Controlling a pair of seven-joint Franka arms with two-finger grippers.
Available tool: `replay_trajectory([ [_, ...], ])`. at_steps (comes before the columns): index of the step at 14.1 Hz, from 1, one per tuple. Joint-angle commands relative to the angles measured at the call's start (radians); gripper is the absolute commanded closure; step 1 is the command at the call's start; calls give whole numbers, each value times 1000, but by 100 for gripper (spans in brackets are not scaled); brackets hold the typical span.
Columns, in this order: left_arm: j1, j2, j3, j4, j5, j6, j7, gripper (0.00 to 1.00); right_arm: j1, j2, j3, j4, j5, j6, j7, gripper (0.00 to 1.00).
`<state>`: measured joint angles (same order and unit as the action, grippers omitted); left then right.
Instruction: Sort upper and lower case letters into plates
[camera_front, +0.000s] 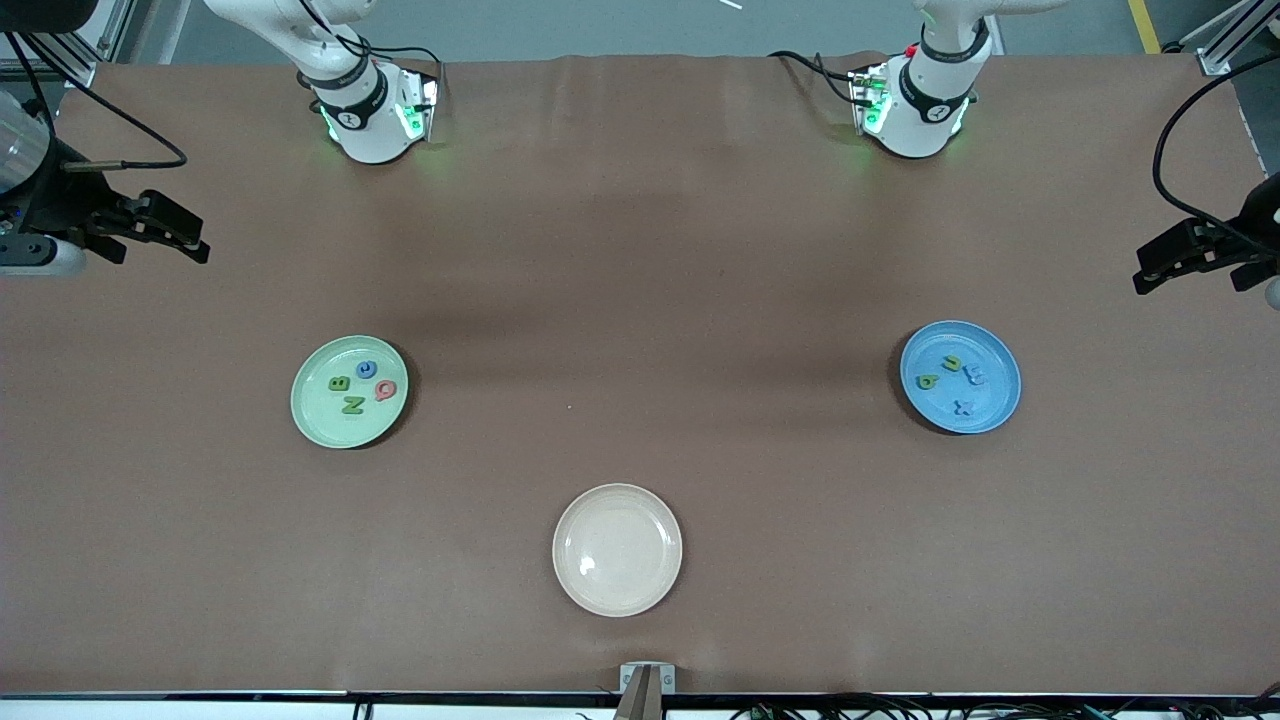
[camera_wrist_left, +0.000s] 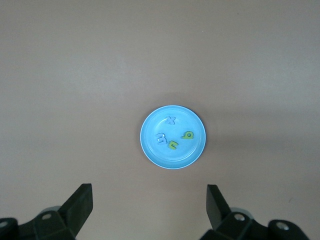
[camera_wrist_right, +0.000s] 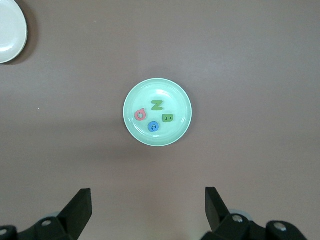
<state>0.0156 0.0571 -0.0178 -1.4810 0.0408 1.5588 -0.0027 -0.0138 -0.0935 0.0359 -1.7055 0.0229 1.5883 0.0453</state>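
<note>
**Op:** Sweeping the front view from the right arm's end. right gripper (camera_front: 165, 232) is parked high at that end of the table, fingers spread wide, nothing between them. Arm's waiting.

**Eng:** Plates?

**Op:** mint green plate (camera_front: 312, 420) is toward the right arm's end, four letters in it: green B (camera_front: 339, 383), blue letter (camera_front: 367, 369), pink Q (camera_front: 386, 389), green N (camera_front: 352, 404). cream plate (camera_front: 617, 595) sits mid-table, nearest the front camera, with nothing in it. blue plate (camera_front: 995, 420) is toward the left arm's end, also four letters. left gripper (camera_front: 1180, 258) hangs at that end, jaws wide and holding nothing, also idle.

**Eng:** So sorted?

**Op:** Looks it to me — no letters loose on the brown table (camera_front: 640, 250). It's a judgement call, though.

**Eng:** Risks?

**Op:** Mostly a misread. If I call a letter wrong and go back in, wide jaws dropping into a shallow plate could nudge its neighbours or skate the plate itself. The letters are small and lie close together, so a pinch could catch two.

**Eng:** What can't you read?

**Op:** The blue-plate set. I get an x (camera_wrist_left: 171, 120) and a green b-or-q shape (camera_wrist_left: 188, 135); the other two are ambiguous, and pale blue on blue doesn't help. The blue letter in the mint plate could be C or G. Both arms are cut off at the frame edges in the front view, and the wrist views show only finger stubs.
</note>
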Motion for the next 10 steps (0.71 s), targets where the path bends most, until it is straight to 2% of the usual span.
replay_trajectory([
  [1,1,-23,12,-1,-48,-10,13,0,1,-8,6,-6,-27,-2,-8,0],
  [6,20,-103,10,-99,-75,35,13,0,0,-8,6,-5,-17,-2,-15,0],
  [10,15,-91,7,-59,-65,33,10,0,-3,-9,6,-6,-11,-4,-10,0],
])
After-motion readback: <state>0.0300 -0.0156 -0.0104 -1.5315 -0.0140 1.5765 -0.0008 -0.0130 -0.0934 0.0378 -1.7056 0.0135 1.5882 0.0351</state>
